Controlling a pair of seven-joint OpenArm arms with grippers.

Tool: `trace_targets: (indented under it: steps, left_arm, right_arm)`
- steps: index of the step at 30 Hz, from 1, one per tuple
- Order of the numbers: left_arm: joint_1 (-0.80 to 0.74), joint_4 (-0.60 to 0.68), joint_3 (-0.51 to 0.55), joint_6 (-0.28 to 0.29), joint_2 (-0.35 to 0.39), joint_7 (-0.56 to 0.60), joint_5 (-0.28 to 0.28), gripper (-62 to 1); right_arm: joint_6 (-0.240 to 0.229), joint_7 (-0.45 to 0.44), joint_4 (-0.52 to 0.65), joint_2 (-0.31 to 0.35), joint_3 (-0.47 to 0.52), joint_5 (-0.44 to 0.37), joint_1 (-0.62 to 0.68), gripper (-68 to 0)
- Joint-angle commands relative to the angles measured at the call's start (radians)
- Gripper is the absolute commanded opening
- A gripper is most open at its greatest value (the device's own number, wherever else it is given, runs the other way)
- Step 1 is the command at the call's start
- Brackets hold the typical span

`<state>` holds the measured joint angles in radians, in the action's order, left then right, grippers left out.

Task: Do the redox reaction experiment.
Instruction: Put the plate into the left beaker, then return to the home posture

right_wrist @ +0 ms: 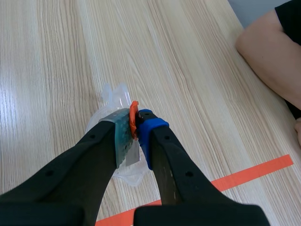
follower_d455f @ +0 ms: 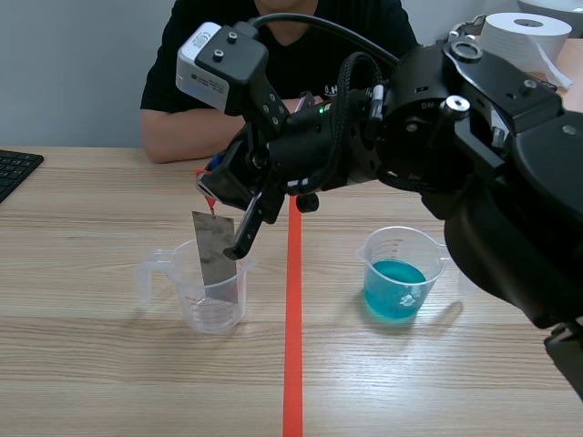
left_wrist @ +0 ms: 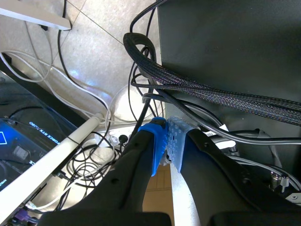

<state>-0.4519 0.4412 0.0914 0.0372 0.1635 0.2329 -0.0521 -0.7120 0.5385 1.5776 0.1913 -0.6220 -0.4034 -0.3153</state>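
**Q:** Entry one: which step is recorded as in hand?

**A:** Placing of the metal. A grey metal strip [follower_d455f: 215, 255] is held in the clear beaker [follower_d455f: 193, 300], left of centre in the scene view. The beaker is judged empty. The strip stands nearly upright, its lower end inside the beaker and its upper end above the rim.

**Q:** Entry two: how are the jaws and the strip listed?

**A:** Right jaws: clamped on the strip's top end, where an orange-red tab [right_wrist: 133, 117] is pinched between the pads [right_wrist: 123, 136]. The strip hangs below them, with the beaker directly beneath. Left jaws: pressed together, nothing held. Only cables and floor are shown ahead of them, away from the counter [follower_d455f: 91, 364].

**Q:** Entry three: what is required next?

**A:** A second beaker with blue liquid [follower_d455f: 393, 289] is logged right of centre, across the tape line [follower_d455f: 292, 346], well apart from the strip. By judgement, the strip is to be released against the beaker wall and the blue liquid then brought to it. A gentle release is called for, since a light beaker may be tipped.
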Motion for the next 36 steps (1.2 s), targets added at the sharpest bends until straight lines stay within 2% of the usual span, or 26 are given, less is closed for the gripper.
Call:
trace_targets:
  steps: [1, 4, 7, 13, 16, 21, 26, 27, 31, 34, 36]
  left_arm:
    - [-0.010, 0.013, -0.001, 0.002, 0.001, 0.006, 0.003, -58.2]
    - [-0.010, 0.013, -0.001, 0.002, 0.001, 0.006, 0.003, -58.2]
    - [-0.010, 0.013, -0.001, 0.002, 0.001, 0.006, 0.003, -58.2]
    - [-0.010, 0.013, -0.001, 0.002, 0.001, 0.006, 0.003, -58.2]
    - [-0.010, 0.013, -0.001, 0.002, 0.001, 0.006, 0.003, -58.2]
    - [-0.010, 0.013, -0.001, 0.002, 0.001, 0.006, 0.003, -58.2]
    - [-0.010, 0.013, -0.001, 0.002, 0.001, 0.006, 0.003, -58.2]
    - [-0.010, 0.013, -0.001, 0.002, 0.001, 0.006, 0.003, -58.2]
    - [-0.010, 0.013, -0.001, 0.002, 0.001, 0.006, 0.003, -58.2]
    - [-0.011, 0.013, -0.001, 0.002, 0.001, 0.006, 0.003, -58.2]
    - [-0.011, 0.013, -0.001, 0.002, 0.001, 0.006, 0.003, -58.2]
  right_arm:
    - [0.000, -0.010, 0.015, 0.002, -0.014, -0.007, -0.017, -66.9]
    - [-0.034, -0.004, 0.015, 0.002, -0.037, -0.007, -0.016, -66.9]
    - [-0.034, 0.001, 0.015, 0.002, -0.069, -0.007, -0.016, -65.8]
    - [-0.034, 0.018, 0.015, 0.002, -0.117, -0.008, -0.016, -46.8]
    - [-0.034, 0.020, 0.015, 0.002, -0.140, -0.008, -0.011, -33.5]
    - [-0.034, 0.023, 0.015, 0.002, -0.189, -0.009, -0.011, -23.1]
    - [-0.034, 0.023, 0.015, 0.002, -0.253, -0.082, -0.011, -1.5]
    - [-0.034, 0.022, 0.015, 0.002, -0.268, -0.091, -0.011, 0.4]
    - [-0.034, 0.002, 0.016, 0.002, -0.314, -0.130, -0.008, 0.4]
    - [-0.034, -0.052, 0.044, 0.003, -0.308, -0.124, 0.021, 0.4]
    - [0.004, -0.079, 0.072, 0.006, -0.293, -0.109, 0.054, 0.4]
